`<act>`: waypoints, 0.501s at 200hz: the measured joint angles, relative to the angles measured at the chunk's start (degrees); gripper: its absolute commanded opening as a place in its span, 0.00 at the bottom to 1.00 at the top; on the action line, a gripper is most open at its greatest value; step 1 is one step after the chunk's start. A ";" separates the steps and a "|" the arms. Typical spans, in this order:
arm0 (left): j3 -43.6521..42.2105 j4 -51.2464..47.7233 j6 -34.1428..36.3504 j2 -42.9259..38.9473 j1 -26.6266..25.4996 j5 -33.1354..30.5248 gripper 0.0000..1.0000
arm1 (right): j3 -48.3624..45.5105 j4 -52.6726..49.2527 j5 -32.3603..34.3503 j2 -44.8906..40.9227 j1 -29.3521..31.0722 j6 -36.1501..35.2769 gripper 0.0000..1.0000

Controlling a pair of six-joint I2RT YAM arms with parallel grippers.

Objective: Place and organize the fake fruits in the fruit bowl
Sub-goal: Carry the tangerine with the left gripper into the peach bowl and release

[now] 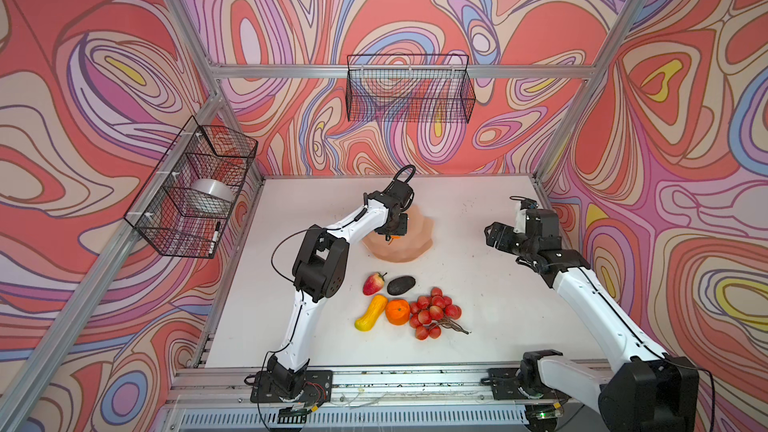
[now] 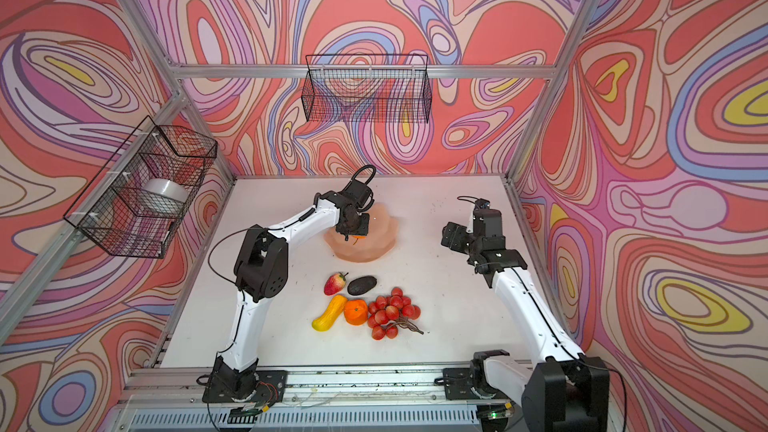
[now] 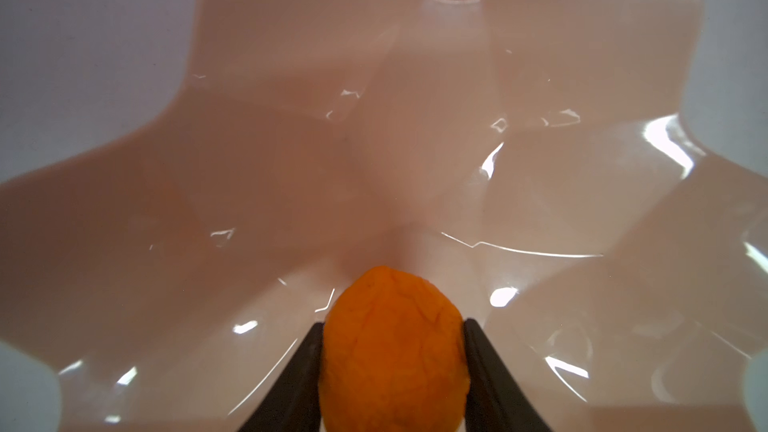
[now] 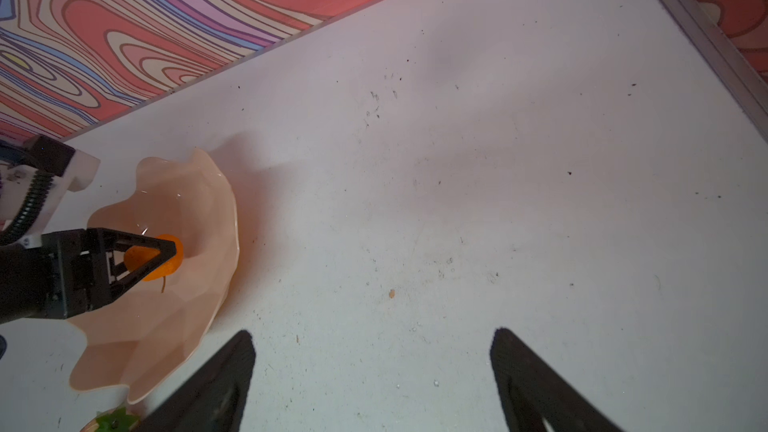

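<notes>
We find no readable writing anywhere. The left gripper (image 3: pixel 392 326) pinches the small orange (image 3: pixel 392 351) over the fruit bowl (image 1: pixel 419 238) (its underside hidden). The right gripper (image 4: pixel 372 351) gapes empty above the table (image 4: pixel 457 160), fingertips in view.

Both top views look down from high in front, sharing the whole table (image 1: pixel 478 284). Each wrist camera looks closely past its own fingertips; both see the fruit bowl (image 3: pixel 291 160).
</notes>
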 measured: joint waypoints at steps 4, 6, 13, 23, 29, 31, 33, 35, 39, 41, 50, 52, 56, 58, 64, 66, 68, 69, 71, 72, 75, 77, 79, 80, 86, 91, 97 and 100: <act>0.00 -0.04 -0.17 0.11 0.00 0.02 0.59 | 0.17 -0.11 -0.02 -0.11 0.00 0.00 0.92; 0.00 -0.09 -0.20 0.17 0.00 0.02 0.60 | 0.24 -0.17 -0.02 -0.15 0.00 0.02 0.92; 0.00 -0.24 -0.48 0.33 0.00 0.07 0.66 | 0.63 -0.55 -0.04 -0.28 0.00 0.02 0.92; 0.00 -0.35 -1.05 0.39 0.00 0.28 0.74 | 0.98 -0.83 -0.15 -0.28 0.00 0.02 0.92; 0.00 -0.39 -1.22 0.39 0.00 0.48 0.77 | 1.16 -0.98 -0.22 -0.28 0.00 0.07 0.91; 0.00 -0.39 -1.29 0.39 0.00 0.50 0.78 | 1.18 -1.05 -0.24 -0.28 0.00 0.04 0.91; 0.00 -0.39 -1.29 0.39 0.00 0.55 0.79 | 1.20 -1.09 -0.33 -0.28 0.00 0.07 0.91; 0.00 -0.39 -1.31 0.39 0.00 0.66 0.80 | 1.25 -1.16 -0.39 -0.28 0.00 0.07 0.91; 0.00 -0.35 -1.49 0.37 0.00 0.72 0.82 | 1.29 -1.29 -0.52 -0.31 0.00 0.07 0.91; 0.00 -0.33 -1.51 0.37 0.00 0.81 0.82 | 1.31 -1.33 -0.61 -0.31 0.00 0.09 0.91; 0.00 -0.17 -1.75 0.35 0.00 0.94 0.84 | 1.49 -1.70 -1.27 -0.31 0.00 0.15 0.90; -0.02 -0.07 -1.75 0.33 0.00 0.92 0.84 | 1.49 -1.73 -1.46 -0.31 0.00 0.17 0.90; -0.15 0.26 -1.81 0.13 0.00 0.94 0.85 | 1.51 -1.77 -1.90 -0.39 0.00 0.24 0.90; -0.22 0.35 -1.86 0.04 0.00 0.94 0.85 | 1.51 -1.79 -2.16 -0.42 0.02 0.31 0.90; -0.57 0.72 -1.88 -0.44 0.00 0.83 0.85 | 1.51 -1.95 -2.93 -0.57 0.13 0.44 0.89; -0.68 0.81 -1.86 -0.85 0.00 0.70 0.86 | 1.51 -1.97 -3.13 -0.61 0.17 0.46 0.89; -0.79 0.83 -1.81 -1.07 0.00 0.66 0.86 | 1.51 -2.01 -3.37 -0.66 0.24 0.48 0.89; -0.83 0.85 -1.81 -1.16 0.00 0.66 0.86 | 1.51 -1.99 -3.43 -0.68 0.24 0.50 0.89; -0.96 0.90 -1.75 -1.57 0.02 0.55 0.86 | 1.51 -2.01 -3.72 -0.74 0.37 0.57 0.88; -0.98 0.90 -1.70 -1.75 0.02 0.46 0.86 | 1.51 -2.01 -3.76 -0.74 0.44 0.59 0.88; -1.16 0.94 -1.49 -2.38 0.02 0.35 0.86 | 1.51 -1.99 -3.93 -0.83 0.66 0.61 0.88; -1.22 0.98 -1.46 -2.71 0.04 0.26 0.86 | 1.51 -1.99 -4.09 -0.87 0.76 0.70 0.88; -1.31 1.03 -1.31 -3.48 0.04 -0.04 0.86 | 1.51 -1.97 -4.22 -0.87 1.07 0.76 0.88; -1.38 1.05 -1.25 -3.67 0.04 -0.13 0.87 | 1.51 -1.95 -4.22 -0.90 1.16 0.76 0.88; -1.68 1.36 -0.79 -5.51 0.04 -0.79 0.87 | 1.53 -1.97 -4.28 -0.94 2.23 0.98 0.88; -2.08 1.77 -0.46 -7.45 0.09 -1.44 0.88 | 1.55 -1.99 -4.33 -0.92 3.32 1.07 0.88; -2.71 2.38 0.15 -10.23 0.09 -2.36 0.88 | 1.62 -1.99 -3.85 -0.81 5.35 1.18 0.88; -3.08 2.75 0.37 -11.72 0.09 -2.89 0.88 | 1.66 -1.99 -3.69 -0.66 6.25 1.33 0.88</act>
